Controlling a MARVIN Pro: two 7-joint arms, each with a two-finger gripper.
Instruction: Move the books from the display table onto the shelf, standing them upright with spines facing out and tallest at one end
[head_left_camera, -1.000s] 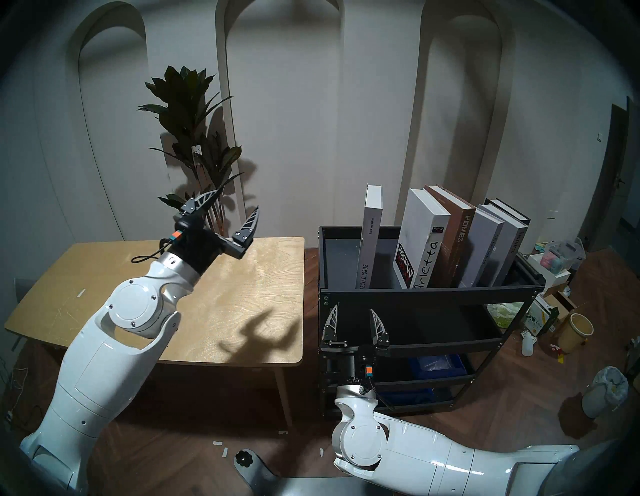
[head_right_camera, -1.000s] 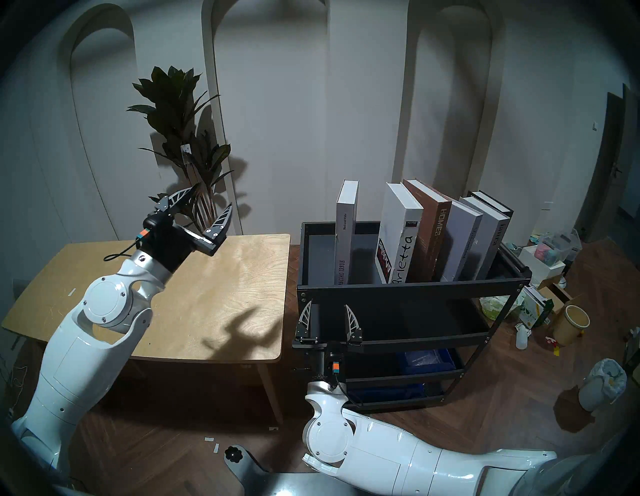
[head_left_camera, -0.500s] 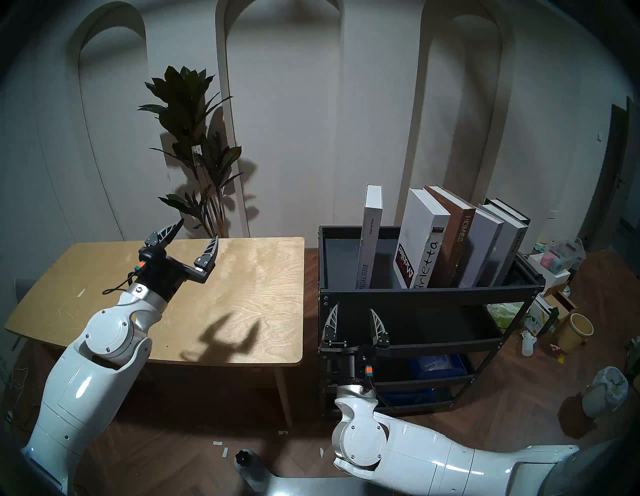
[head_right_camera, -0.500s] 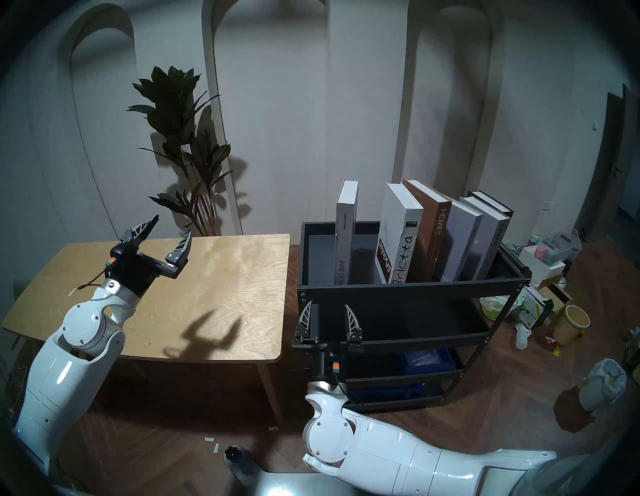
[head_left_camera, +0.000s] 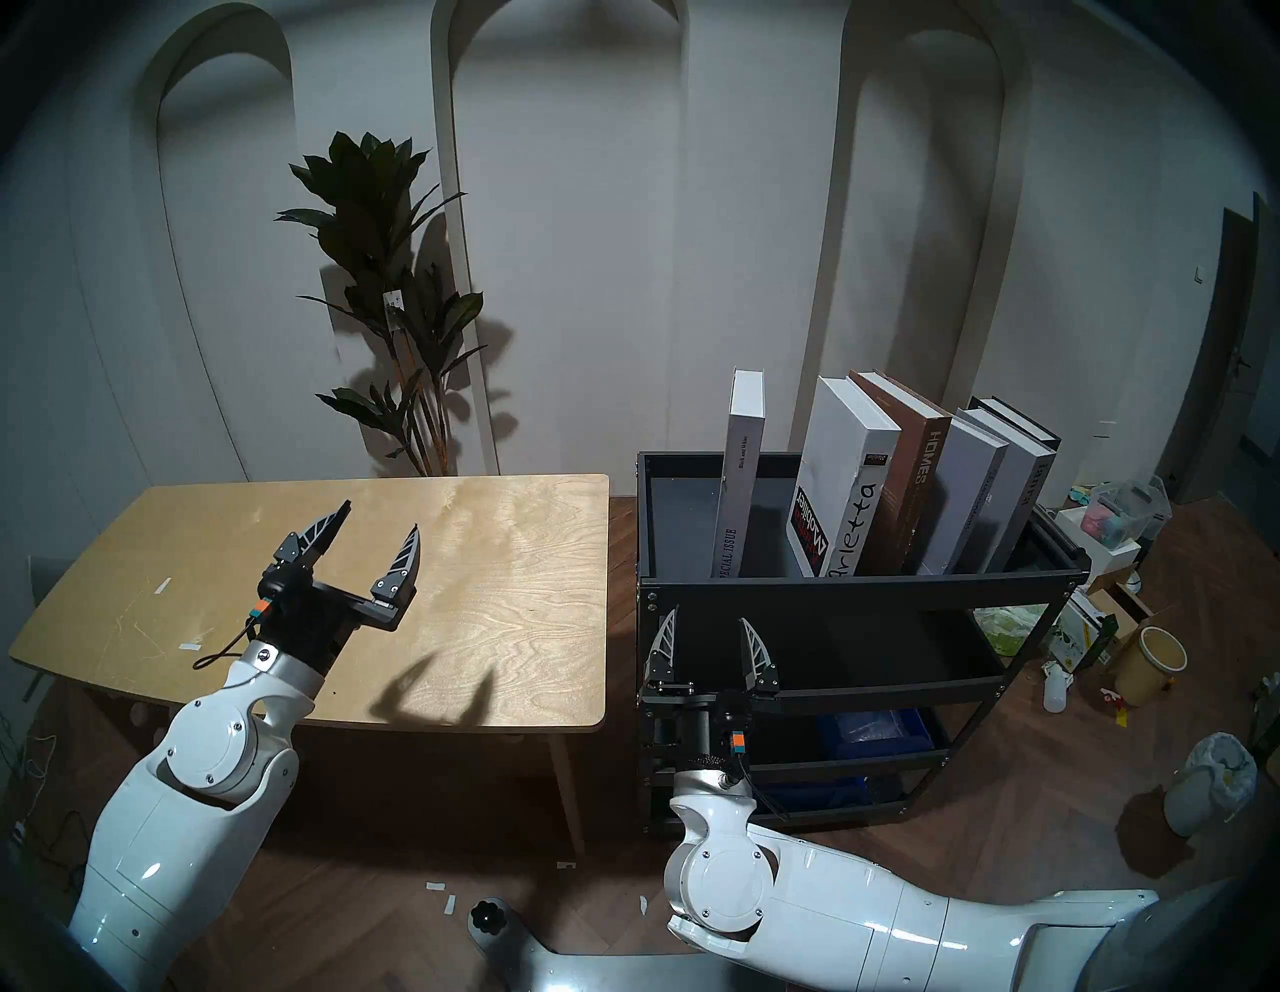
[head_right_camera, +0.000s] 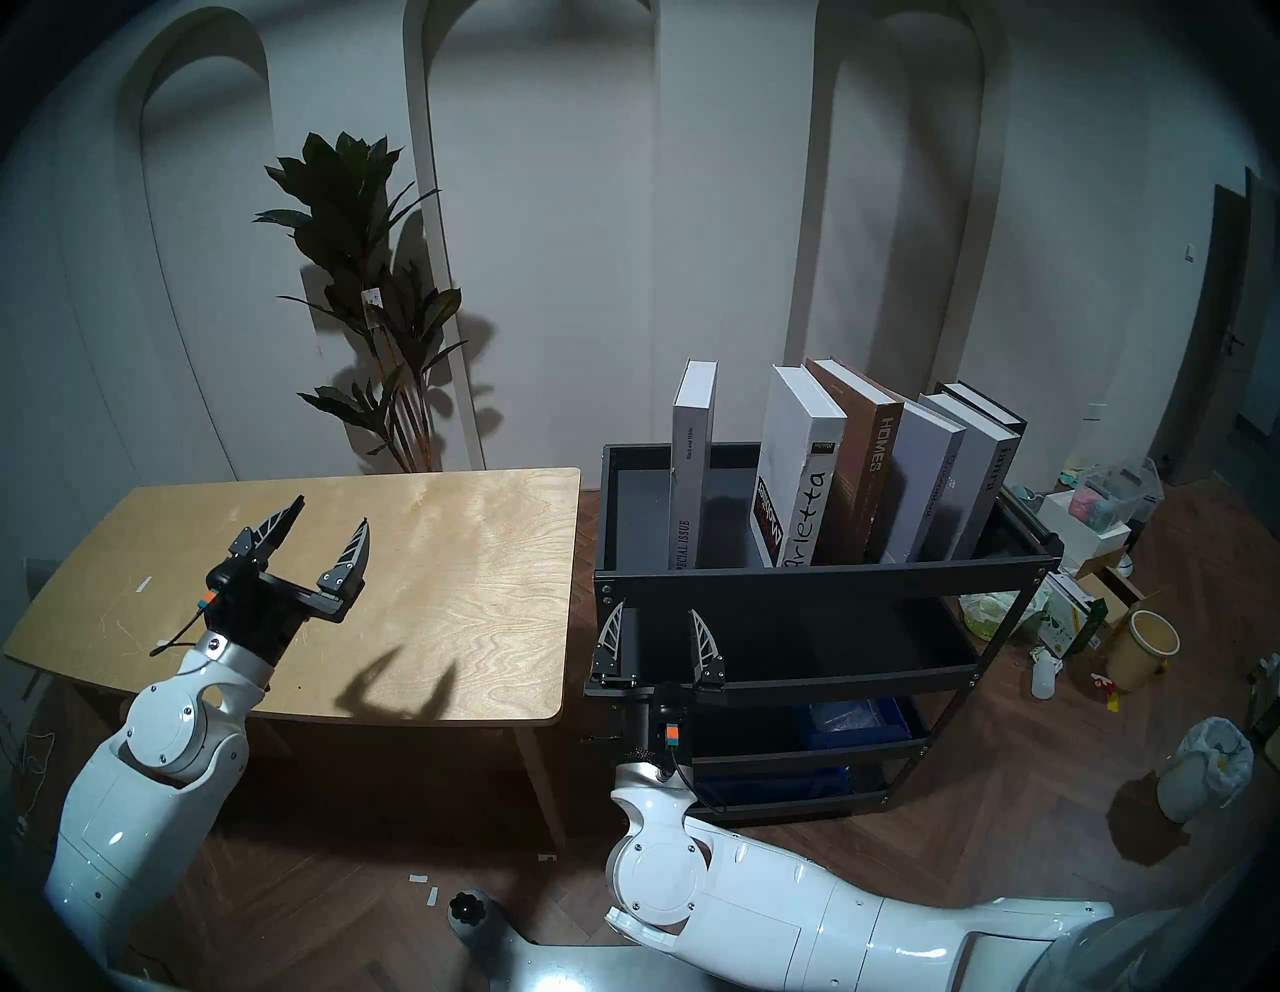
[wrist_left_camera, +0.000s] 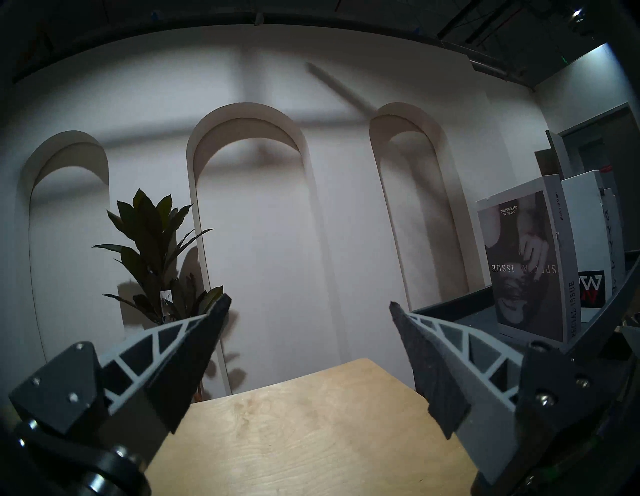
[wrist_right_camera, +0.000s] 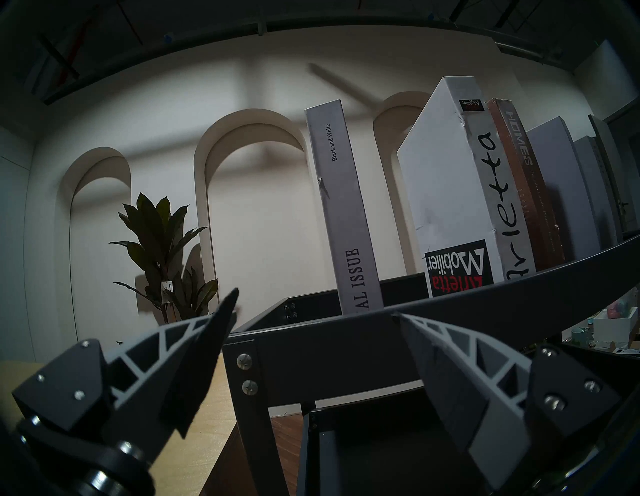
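- The six books (head_left_camera: 893, 478) stand on the top of the black shelf (head_left_camera: 859, 589), just as before. The grey "Special Issue" book (head_left_camera: 738, 471) stands apart, left of the others.
- The wooden table (head_left_camera: 512, 596) has no books on it.
- The left gripper (head_left_camera: 379, 526) has come down and back over the table. It is wide open and holds nothing.
- The right gripper (head_left_camera: 706, 627) has not moved. It is wide open and empty, in front of the shelf.
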